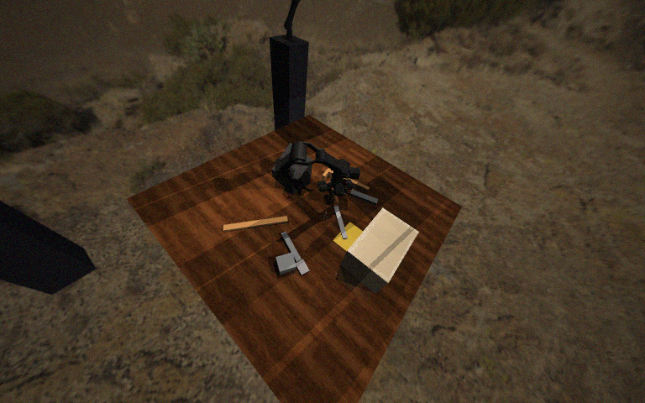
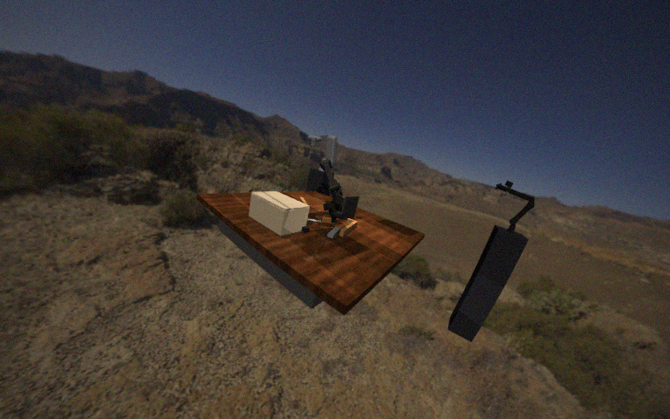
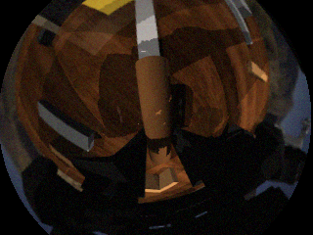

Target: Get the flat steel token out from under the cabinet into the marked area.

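Note:
My gripper (image 1: 335, 198) (image 3: 156, 128) is shut on the brown handle of a tool with a long grey blade (image 1: 339, 220) (image 3: 147, 29). The blade reaches forward from the gripper, and its far end is over the yellow marked area (image 1: 353, 240) (image 3: 109, 5). Whether the blade touches the table cannot be told. The cream cabinet (image 1: 383, 242) (image 2: 274, 211) stands just beyond the yellow area, with its side in shadow in the top view. The steel token cannot be made out in any view.
A grey bar (image 1: 364, 196) (image 2: 333, 232) (image 3: 66, 128) lies beside the gripper, with wooden pieces near it. A wooden strip (image 1: 254, 224) lies on the other side. A grey stick (image 1: 290, 245) lies by a grey block (image 1: 285, 264). A small black object (image 2: 304, 229) sits by the cabinet.

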Robot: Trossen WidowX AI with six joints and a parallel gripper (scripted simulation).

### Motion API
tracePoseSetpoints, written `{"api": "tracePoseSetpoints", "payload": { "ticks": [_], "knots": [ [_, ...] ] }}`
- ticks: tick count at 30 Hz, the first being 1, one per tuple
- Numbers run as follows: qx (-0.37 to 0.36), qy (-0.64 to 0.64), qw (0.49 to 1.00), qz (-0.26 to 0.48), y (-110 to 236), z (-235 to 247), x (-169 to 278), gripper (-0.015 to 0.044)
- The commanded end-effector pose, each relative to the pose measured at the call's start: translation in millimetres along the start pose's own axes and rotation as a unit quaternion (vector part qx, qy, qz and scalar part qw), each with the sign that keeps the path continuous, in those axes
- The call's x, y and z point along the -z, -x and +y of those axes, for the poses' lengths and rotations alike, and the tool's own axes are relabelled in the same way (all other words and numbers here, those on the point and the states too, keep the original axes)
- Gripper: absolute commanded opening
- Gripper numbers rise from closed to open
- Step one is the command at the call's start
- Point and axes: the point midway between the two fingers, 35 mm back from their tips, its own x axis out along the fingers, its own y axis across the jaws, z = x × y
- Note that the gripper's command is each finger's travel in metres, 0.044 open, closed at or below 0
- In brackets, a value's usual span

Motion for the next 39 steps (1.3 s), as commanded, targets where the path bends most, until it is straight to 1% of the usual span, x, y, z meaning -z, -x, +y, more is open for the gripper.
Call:
{"api": "tracePoseSetpoints", "payload": {
  "ticks": [1,39],
  "knots": [
    [-0.003,0.000,1.000,0.000,2,7,4,0.0000],
    [-0.005,0.000,1.000,0.001,3,43,31,0.0000]
  ]
}}
